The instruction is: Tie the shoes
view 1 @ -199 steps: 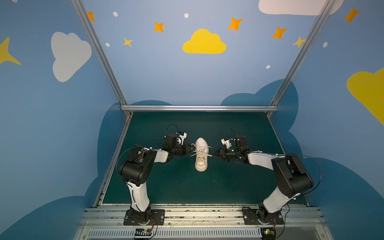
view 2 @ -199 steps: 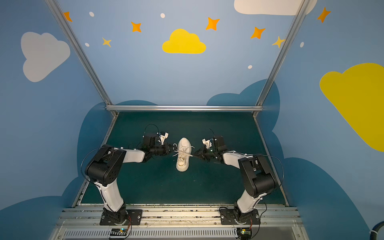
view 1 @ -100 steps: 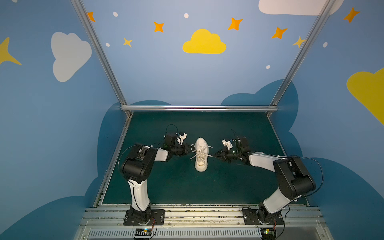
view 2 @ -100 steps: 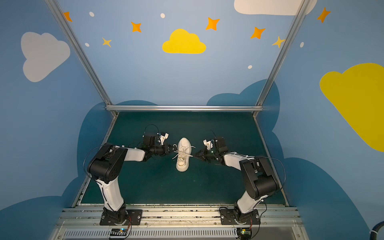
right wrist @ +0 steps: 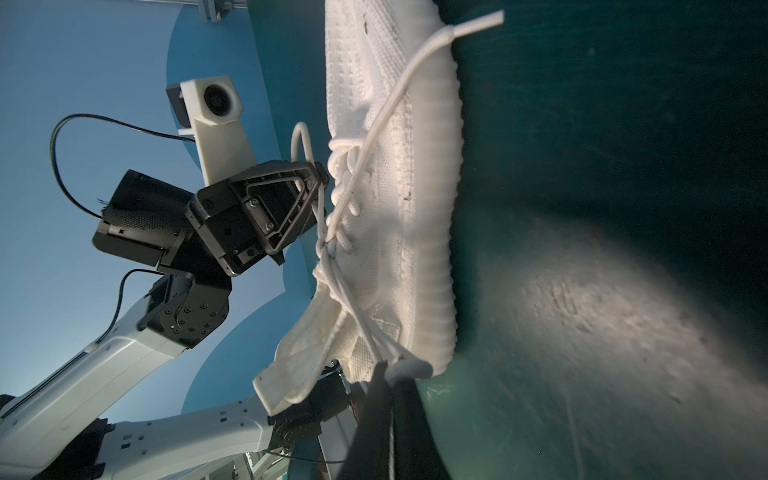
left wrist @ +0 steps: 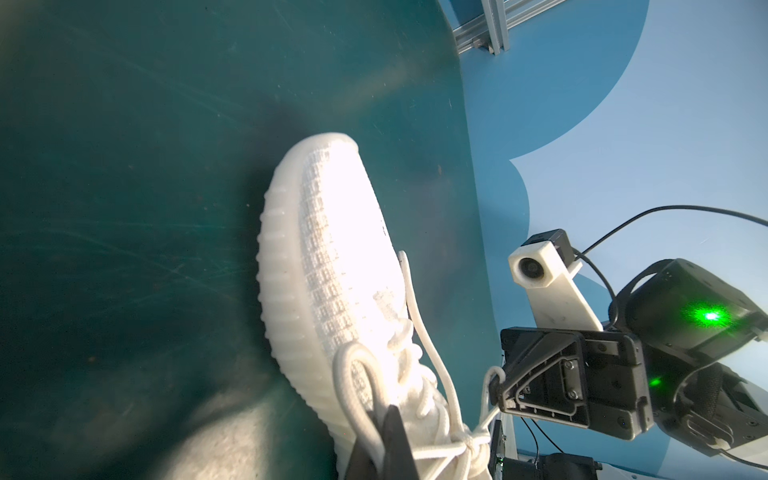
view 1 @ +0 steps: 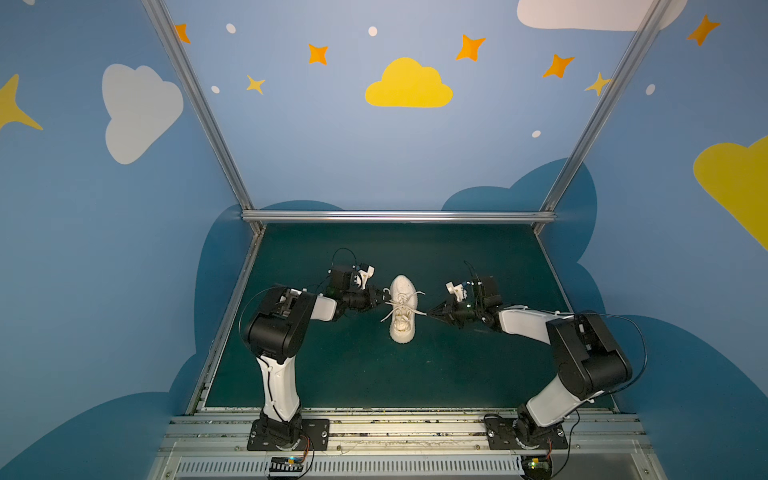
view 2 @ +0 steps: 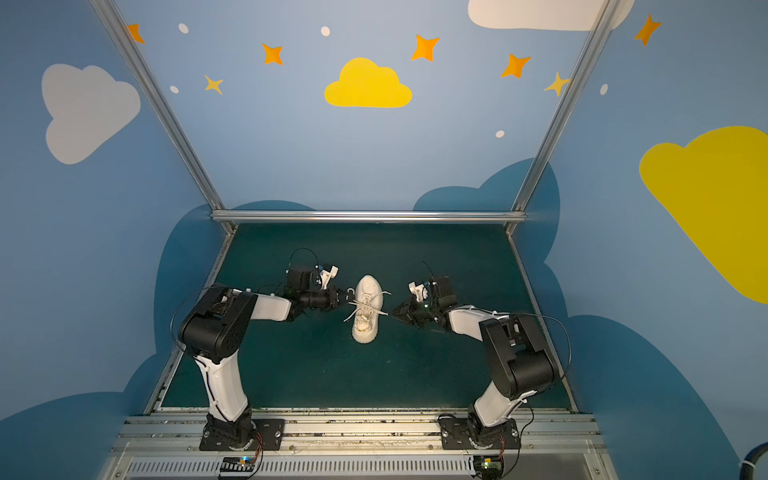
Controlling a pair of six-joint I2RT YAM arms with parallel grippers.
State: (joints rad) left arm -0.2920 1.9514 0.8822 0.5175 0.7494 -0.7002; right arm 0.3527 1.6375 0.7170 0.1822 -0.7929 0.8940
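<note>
A: Where is the shoe (view 1: 402,309) to be found?
B: It is set sole-down near the middle of the mat (view 1: 374,374), toe turned to the back rail (view 1: 399,216), heel turned to the front edge.
A: How are the grippers seen?
B: The left gripper (view 1: 384,298) is clamped on a loop of the laces (view 1: 405,300) at the shoe's left side. The right gripper (view 1: 430,312) is pinched shut on a second loop at the right side. Both loops are drawn out sideways from a knot (left wrist: 469,440) above the tongue.
A: And the loose ends?
B: One is laid across the upper toward the right; the other is trailed off the left side.
A: What room is left at the edges?
B: Bare mat is seen ahead and behind: a broad strip between toe and back rail, a broader one between heel and front edge. The side strips are taken up by the arms (view 1: 324,309), whose elbows are seen near the side rails (view 1: 230,311)
</note>
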